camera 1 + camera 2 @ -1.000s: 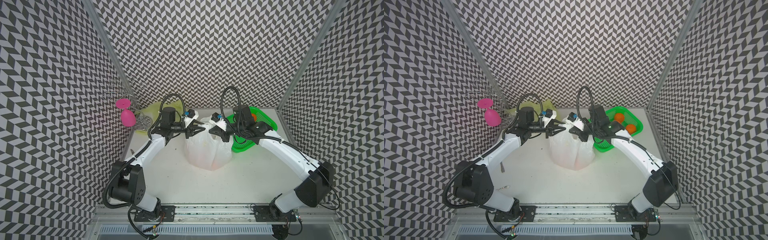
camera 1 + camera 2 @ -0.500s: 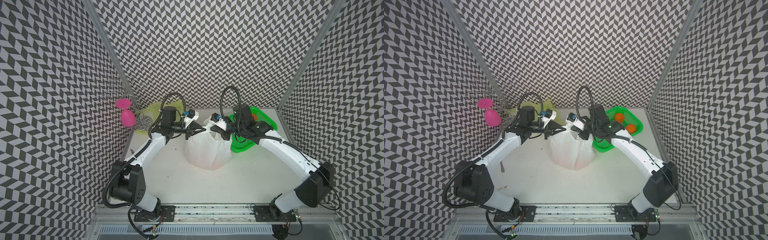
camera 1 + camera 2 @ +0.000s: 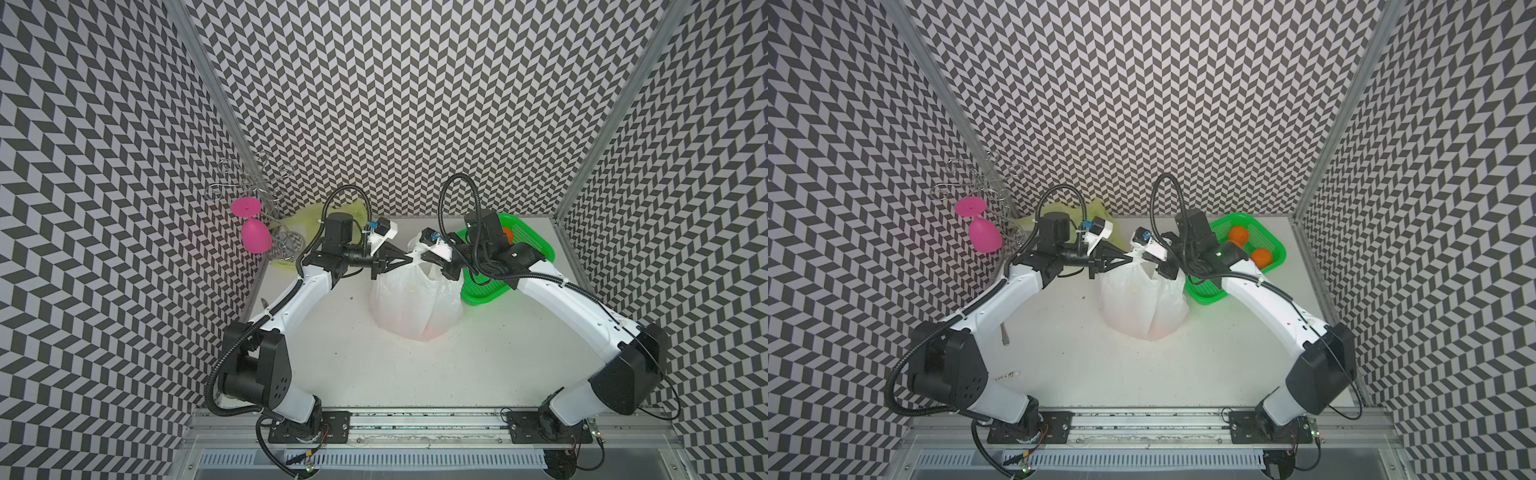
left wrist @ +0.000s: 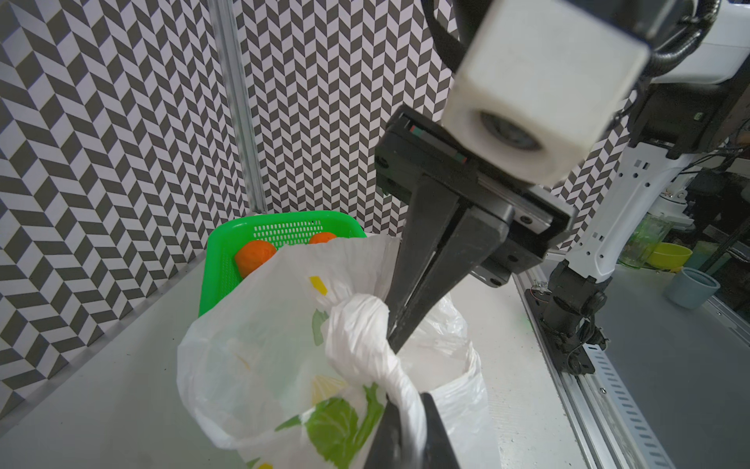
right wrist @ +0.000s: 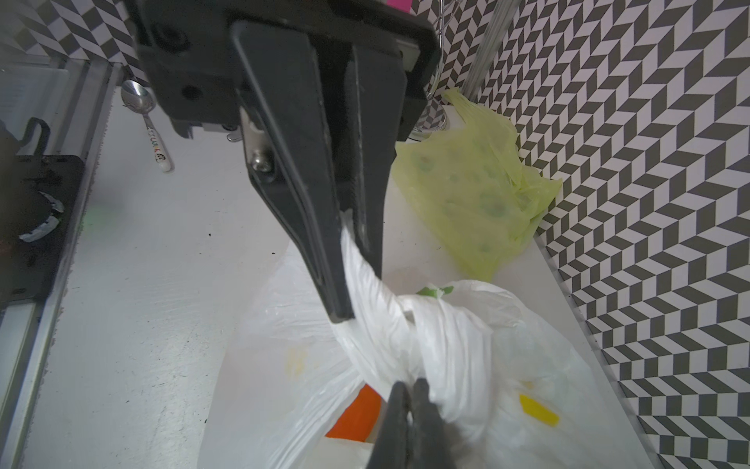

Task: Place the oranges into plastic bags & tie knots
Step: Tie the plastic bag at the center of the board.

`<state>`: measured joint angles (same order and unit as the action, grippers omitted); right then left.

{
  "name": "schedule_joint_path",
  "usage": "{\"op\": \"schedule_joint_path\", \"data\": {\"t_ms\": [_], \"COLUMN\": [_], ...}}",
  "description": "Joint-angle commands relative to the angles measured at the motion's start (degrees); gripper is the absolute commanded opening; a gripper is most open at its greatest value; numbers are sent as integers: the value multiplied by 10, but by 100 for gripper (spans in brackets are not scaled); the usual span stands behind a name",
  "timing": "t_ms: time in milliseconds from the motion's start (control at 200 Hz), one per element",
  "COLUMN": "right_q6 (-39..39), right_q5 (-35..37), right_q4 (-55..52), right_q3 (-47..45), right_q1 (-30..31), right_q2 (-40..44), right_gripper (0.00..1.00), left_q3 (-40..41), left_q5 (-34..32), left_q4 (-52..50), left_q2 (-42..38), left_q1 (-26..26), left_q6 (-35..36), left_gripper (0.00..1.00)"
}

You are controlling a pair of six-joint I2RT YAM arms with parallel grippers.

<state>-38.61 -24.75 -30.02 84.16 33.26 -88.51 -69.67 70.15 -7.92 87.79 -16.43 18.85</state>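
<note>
The white plastic bag point(image 3: 415, 303) point(image 3: 1144, 303) with lemon and leaf prints stands mid-table, and an orange point(image 5: 357, 410) shows through its side. Its handle strips are twisted together into a loose knot point(image 4: 365, 329) point(image 5: 418, 325) at the top. My left gripper point(image 3: 409, 261) point(image 4: 406, 430) is shut on one white strip. My right gripper point(image 3: 424, 258) point(image 5: 410, 406) is shut on the bunched plastic from the other side, tips almost touching the left's. Two oranges point(image 3: 1239, 235) point(image 3: 1261, 257) lie in the green basket point(image 3: 1204, 291). The yellow-green bag point(image 5: 466, 195) point(image 3: 307, 218) lies crumpled at the back left.
A pink wine glass point(image 3: 255, 235) hangs upside down from a wire rack point(image 3: 249, 187) in the back left corner. A spoon point(image 5: 150, 122) point(image 3: 1005, 332) lies near the left arm. The green basket point(image 3: 536, 245) sits at the back right, against the white bag.
My left gripper, open beside the bag top a second ago, has shut on a handle strip. The bag's top is now drawn up taut between both grippers.
</note>
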Motion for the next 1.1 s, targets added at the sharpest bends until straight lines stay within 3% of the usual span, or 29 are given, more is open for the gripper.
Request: {"op": "schedule_joint_path", "data": {"t_ms": [0,145,295,451,541,786,1091], "right_q6": [-17,-19,-16,-9,-3,1,12], "right_q5": [16,15,14,24,35,1,-111], "right_q4": [3,3,6,16,21,3,-62], "right_q3": [-4,-8,-11,-24,-29,-27,60], "right_q1": [3,7,12,12,11,10,-4], "right_q2": [6,6,8,15,26,78,102], "right_gripper": [0,0,0,1,7,40,50], "left_q3": [-6,-3,6,8,18,61,63], "left_q5": [11,-6,-28,-38,-50,-120,-127], "left_q4": [14,34,59,72,74,85,62], "left_q2": [-4,-2,-2,-3,-14,-65,-76], "left_q1": [-4,-6,-8,-8,-8,-11,-13], "left_q6": [-17,-44,-65,-77,-49,67,143], "left_gripper": [13,12,0,0,0,0,0]}}
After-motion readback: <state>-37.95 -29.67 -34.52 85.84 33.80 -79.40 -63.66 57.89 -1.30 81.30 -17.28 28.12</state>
